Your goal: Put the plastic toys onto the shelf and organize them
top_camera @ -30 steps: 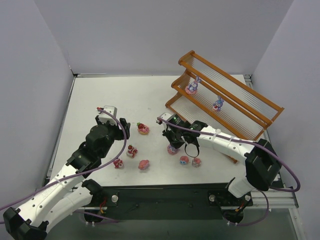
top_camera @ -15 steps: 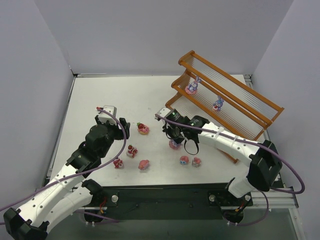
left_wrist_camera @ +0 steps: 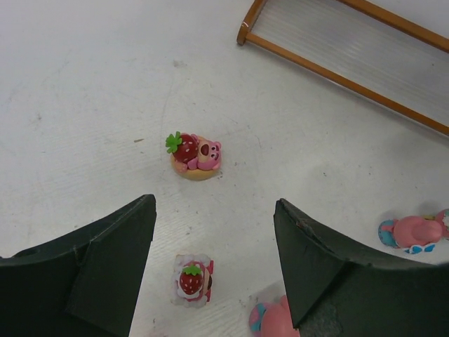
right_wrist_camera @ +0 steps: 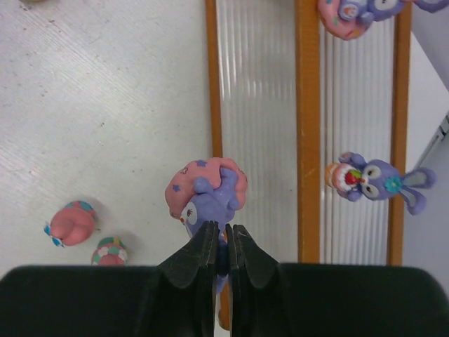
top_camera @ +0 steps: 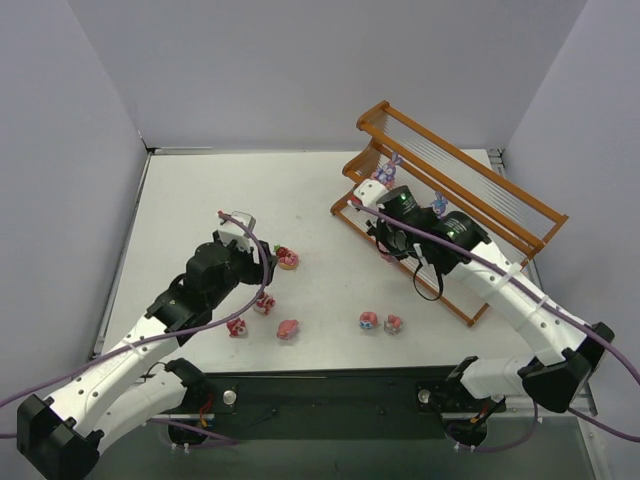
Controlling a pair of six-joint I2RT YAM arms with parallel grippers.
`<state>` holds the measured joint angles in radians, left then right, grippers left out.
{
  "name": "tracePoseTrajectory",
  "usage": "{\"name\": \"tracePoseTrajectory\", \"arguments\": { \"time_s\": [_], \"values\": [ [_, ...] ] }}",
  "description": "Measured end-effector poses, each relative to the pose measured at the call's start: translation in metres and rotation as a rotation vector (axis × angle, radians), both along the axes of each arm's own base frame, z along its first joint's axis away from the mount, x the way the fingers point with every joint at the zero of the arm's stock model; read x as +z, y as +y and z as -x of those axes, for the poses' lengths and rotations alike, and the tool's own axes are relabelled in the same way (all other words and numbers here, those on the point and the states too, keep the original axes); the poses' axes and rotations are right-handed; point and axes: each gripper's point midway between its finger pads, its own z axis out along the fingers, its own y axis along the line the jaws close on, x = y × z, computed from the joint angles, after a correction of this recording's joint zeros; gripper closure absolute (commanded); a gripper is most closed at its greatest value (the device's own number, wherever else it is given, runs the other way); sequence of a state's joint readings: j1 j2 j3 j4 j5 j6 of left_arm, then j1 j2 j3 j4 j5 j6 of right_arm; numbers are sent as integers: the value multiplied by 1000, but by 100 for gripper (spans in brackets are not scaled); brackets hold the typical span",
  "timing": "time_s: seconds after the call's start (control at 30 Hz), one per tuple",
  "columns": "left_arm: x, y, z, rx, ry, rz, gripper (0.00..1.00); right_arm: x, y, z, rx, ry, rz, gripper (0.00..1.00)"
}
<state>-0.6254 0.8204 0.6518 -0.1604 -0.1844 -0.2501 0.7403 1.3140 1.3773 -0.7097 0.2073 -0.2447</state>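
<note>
My right gripper (right_wrist_camera: 223, 232) is shut on a purple bunny toy with a pink base (right_wrist_camera: 208, 193) and holds it over the front rail of the shelf's (right_wrist_camera: 306, 140) lowest tier. From above, this gripper (top_camera: 388, 245) hangs at the near left end of the shelf (top_camera: 470, 200). Two purple bunnies (top_camera: 385, 172) (top_camera: 437, 206) stand on the middle tier. My left gripper (left_wrist_camera: 214, 210) is open above the table. A strawberry cake toy (left_wrist_camera: 193, 279) lies between its fingers, and a strawberry bear toy (left_wrist_camera: 194, 154) lies just beyond them.
Several more toys lie on the white table: two near the left gripper (top_camera: 237, 326) (top_camera: 288, 328) and two side by side (top_camera: 368, 321) (top_camera: 393, 323) at the front middle. Grey walls close in the table on three sides. The shelf stands at an angle at the back right.
The right gripper has lifted a purple bunny off the table and carried it back and right to the shelf's lowest tier. The left arm has moved right, toward the strawberry toys.
</note>
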Motion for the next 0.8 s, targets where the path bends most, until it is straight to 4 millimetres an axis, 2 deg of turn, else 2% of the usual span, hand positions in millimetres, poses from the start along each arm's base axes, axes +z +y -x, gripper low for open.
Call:
{"name": "tracePoseTrajectory", "arguments": {
  "time_s": [0.17,0.43,0.57,0.8],
  "values": [
    [-7,-10,2,-51,28,2,22,25,-29,8,-13,-61,26,100],
    [-5,-17,3,-90,26,20,22,61,-80,25,-41,-166,46,100],
    [-2,-20,4,-104,19,31,22,64,-104,32,-65,-166,84,100],
    [0,-22,4,-111,14,38,22,58,-142,34,-115,-116,177,100]
  ]
}}
